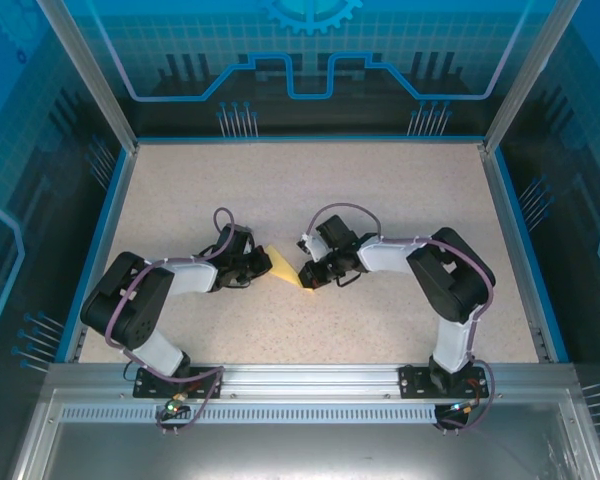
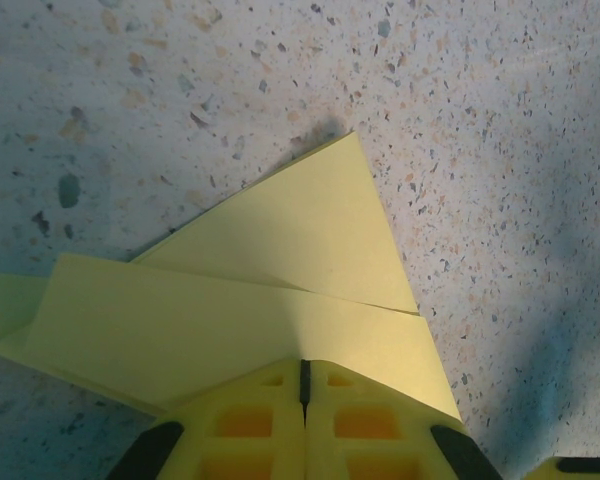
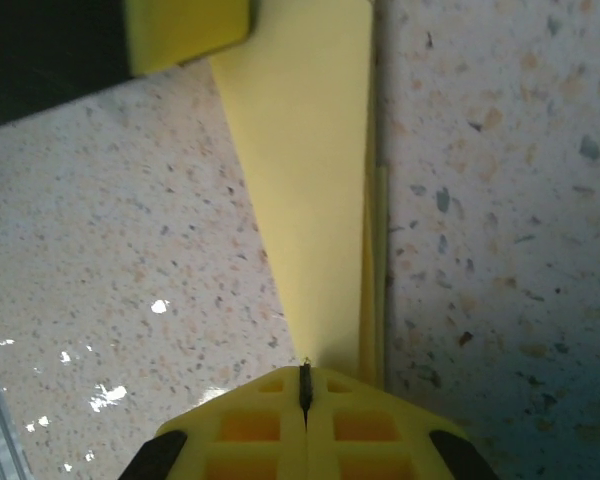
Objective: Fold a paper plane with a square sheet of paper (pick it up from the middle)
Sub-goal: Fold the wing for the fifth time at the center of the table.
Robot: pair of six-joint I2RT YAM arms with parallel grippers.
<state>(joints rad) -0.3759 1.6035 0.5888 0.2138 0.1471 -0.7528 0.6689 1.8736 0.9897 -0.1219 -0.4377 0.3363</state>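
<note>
Left fingers [image 2: 245,425] and right fingers [image 3: 355,430] are each pressed together, tips apparently touching the paper plane [image 2: 280,270] near the middle of the bench [image 1: 380,200].

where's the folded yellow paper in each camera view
Top external: folded yellow paper at centre of the speckled table, between left gripper and right gripper.
Left wrist: paper fills centre and lower left, under the shut fingertips.
Right wrist: narrow wedge from top centre down to the shut fingertips.
Shared landmark: the speckled table.
</note>
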